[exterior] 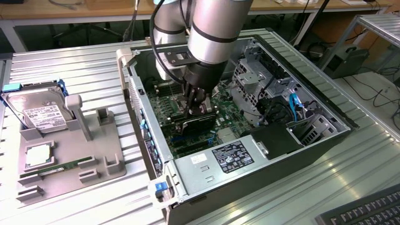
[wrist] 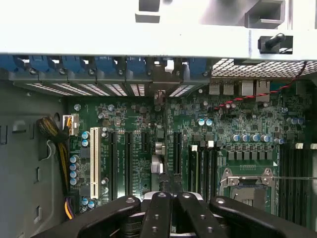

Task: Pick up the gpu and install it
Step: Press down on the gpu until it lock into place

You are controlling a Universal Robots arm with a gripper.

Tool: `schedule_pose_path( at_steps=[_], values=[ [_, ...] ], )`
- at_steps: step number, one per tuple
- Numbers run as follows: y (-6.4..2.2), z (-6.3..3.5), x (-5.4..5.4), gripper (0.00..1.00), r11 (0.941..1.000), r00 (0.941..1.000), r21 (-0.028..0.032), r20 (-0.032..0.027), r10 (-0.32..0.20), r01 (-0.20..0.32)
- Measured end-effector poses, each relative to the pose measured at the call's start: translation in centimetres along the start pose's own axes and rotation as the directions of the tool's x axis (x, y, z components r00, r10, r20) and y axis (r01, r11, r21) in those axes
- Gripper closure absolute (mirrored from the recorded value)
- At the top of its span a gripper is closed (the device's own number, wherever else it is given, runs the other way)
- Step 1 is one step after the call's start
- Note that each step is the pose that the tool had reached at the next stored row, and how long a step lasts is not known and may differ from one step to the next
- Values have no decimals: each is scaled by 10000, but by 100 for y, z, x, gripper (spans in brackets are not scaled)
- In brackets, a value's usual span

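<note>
Claw (exterior: 198, 108) down inside the open PC case (exterior: 312, 140), clamped on the gpu (exterior: 195, 123), card standing on edge over the motherboard (wrist: 133, 124) slots. Parts tray (exterior: 69, 140) with hard drive (exterior: 39, 112) beside the case on the table (exterior: 75, 61).

There was 1 robot arm (exterior: 209, 33) with 1 gripper (exterior: 198, 108), and 1 open computer case (exterior: 325, 136). Inside it sat 1 green motherboard (wrist: 233, 124), 1 dark graphics card (exterior: 195, 124) under the gripper, 1 boxed power supply (exterior: 228, 157) with a label, and 1 white expansion slot (wrist: 94, 161). On the metal table (exterior: 56, 61) stood 1 grey holder tray (exterior: 93, 150), which carried 1 hard drive (exterior: 40, 110), 1 square processor chip (exterior: 39, 155) and 1 slim green memory stick (exterior: 65, 166). 1 keyboard (exterior: 366, 213) lay at the table's corner.
</note>
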State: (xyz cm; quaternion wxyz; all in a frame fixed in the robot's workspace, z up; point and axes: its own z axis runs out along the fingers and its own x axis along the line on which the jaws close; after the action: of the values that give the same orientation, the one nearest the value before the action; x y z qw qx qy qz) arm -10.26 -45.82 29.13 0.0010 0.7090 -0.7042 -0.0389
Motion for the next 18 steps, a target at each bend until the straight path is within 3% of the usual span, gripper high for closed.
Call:
schedule_pose_path(
  at_steps=[5,10,18],
  values=[
    [1,28,-2,89,10000,10000,7,0,1,-1],
    [30,136,-1,89,10000,10000,27,-1,-1,1],
    [44,212,7,89,10000,10000,39,-20,-1,1]
  ],
)
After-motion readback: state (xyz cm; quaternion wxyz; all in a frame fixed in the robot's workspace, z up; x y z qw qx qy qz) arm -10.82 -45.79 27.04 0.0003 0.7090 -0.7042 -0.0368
